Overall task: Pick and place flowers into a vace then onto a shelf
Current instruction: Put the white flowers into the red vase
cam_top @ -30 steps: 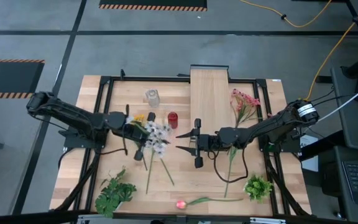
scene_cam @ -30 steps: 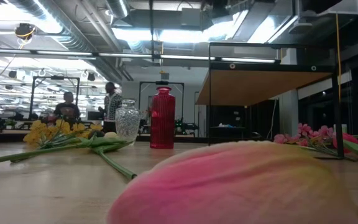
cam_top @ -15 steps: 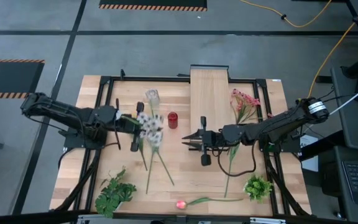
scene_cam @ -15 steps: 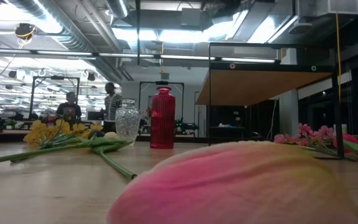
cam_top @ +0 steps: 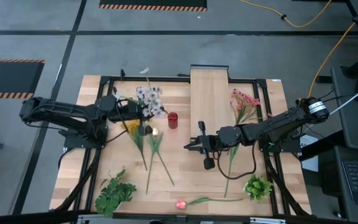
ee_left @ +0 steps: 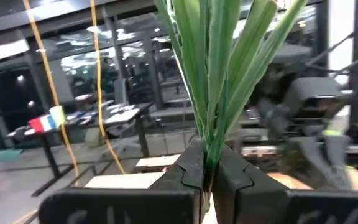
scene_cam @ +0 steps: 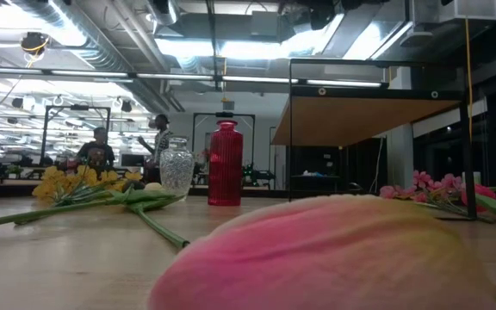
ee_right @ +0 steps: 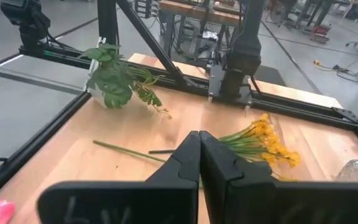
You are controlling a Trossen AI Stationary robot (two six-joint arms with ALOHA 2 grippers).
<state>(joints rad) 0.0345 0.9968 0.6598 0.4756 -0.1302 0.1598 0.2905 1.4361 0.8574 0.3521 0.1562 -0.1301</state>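
A: Containers first. The vace (scene_cam: 176, 169) stands on the table left of the red cylinder (scene_cam: 225, 163) in the low view. Nothing visible standing in either. From above the vace is hidden under blossoms.

B: And the shelf (cam_top: 209, 93)?

A: Bare plank at the far middle of the table; pink blossom sprays (cam_top: 243, 103) lie on the tabletop just to its right.

B: Left gripper (ee_left: 207, 176)?

A: Fingers pinched tight on a bunch of green stems (ee_left: 219, 68). In the high view the white sprigs (cam_top: 149, 99) sit raised at the far side, left of the red cylinder, about where the vace stands. Stems run straight out from between the fingers.

B: Right gripper (ee_right: 200, 163)?

A: Fingers pressed together, nothing between them, over the table's middle, below the shelf.

B: Other flowers?

A: Yellow daisies (ee_right: 265, 138) lie flat, stems trailing toward the near edge. Pink tulip (cam_top: 181, 204) at the near edge. Two leafy bunches (cam_top: 115, 192) at the near corners.
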